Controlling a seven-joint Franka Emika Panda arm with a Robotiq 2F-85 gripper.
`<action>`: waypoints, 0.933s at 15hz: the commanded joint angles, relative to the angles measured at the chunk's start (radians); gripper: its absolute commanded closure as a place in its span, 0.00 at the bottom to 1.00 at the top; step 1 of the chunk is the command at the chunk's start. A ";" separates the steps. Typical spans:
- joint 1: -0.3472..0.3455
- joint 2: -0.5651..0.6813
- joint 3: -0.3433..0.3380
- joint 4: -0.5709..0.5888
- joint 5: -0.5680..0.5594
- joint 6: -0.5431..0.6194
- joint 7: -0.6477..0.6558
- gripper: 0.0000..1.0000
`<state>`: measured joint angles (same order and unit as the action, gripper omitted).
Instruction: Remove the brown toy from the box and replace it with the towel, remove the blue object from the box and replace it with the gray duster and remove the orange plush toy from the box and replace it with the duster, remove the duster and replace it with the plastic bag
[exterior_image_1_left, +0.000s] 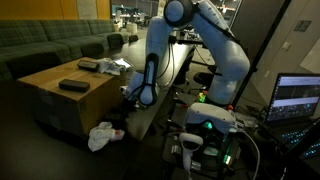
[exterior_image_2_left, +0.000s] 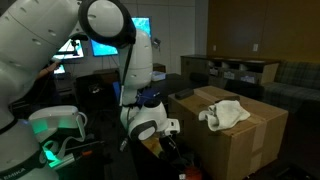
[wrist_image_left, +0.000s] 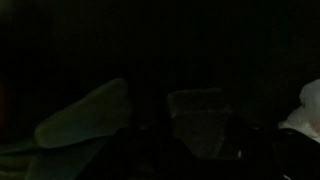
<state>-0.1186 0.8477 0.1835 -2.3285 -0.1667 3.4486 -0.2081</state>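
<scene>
The gripper (exterior_image_1_left: 134, 100) hangs low beside the box (exterior_image_1_left: 60, 105), the plastic bag (exterior_image_1_left: 100, 135) lying near; its jaws stand partly open.

A green sofa (exterior_image_1_left: 50, 42) sits at the back, a lit laptop screen (exterior_image_1_left: 298, 98) well apart.

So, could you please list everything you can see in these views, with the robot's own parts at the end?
box: one, tan cardboard, beside the arm.
gray dusters: two, dark grey, flat on the box top.
white crumpled bundle: one, white, on the box top near the arm.
white lump: one, white, on the table by the box.
sofa: one, green, behind the box.
laptop screen: one, lit, at the right edge.
arm: one, white, bent down beside the box.
fingers: dark, low beside the box; partly open.
</scene>
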 joint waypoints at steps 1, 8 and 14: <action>0.020 -0.146 -0.012 -0.095 -0.017 -0.108 0.036 0.68; -0.057 -0.401 0.062 -0.212 0.003 -0.362 0.004 0.68; -0.245 -0.636 0.263 -0.249 0.211 -0.608 -0.156 0.68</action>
<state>-0.2799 0.3575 0.3512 -2.5358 -0.0889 2.9474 -0.2586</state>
